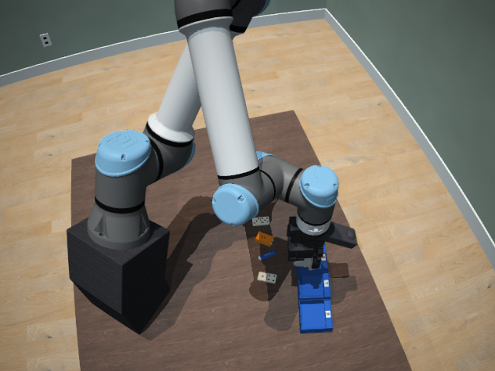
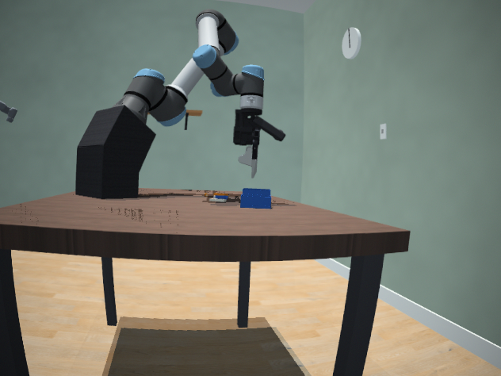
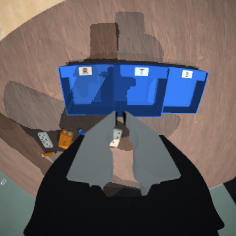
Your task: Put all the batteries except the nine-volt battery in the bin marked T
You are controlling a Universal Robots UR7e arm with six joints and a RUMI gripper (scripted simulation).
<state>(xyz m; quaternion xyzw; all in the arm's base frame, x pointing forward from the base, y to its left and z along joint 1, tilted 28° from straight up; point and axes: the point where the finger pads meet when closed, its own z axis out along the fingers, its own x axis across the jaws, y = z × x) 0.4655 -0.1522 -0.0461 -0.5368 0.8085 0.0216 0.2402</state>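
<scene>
Fingers together on nothing above the bins (image 1: 314, 293); blue battery (image 1: 267, 255) lies mid-frame on the surface (image 1: 200, 319), probably light, stiff, slick and prone to roll, so pinch across its middle.

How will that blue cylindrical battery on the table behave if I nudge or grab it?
The blue battery lies on its side, so a nudge would probably roll it sideways. It looks rigid and smooth, so it may squirt out of an off-centre pinch.
</scene>
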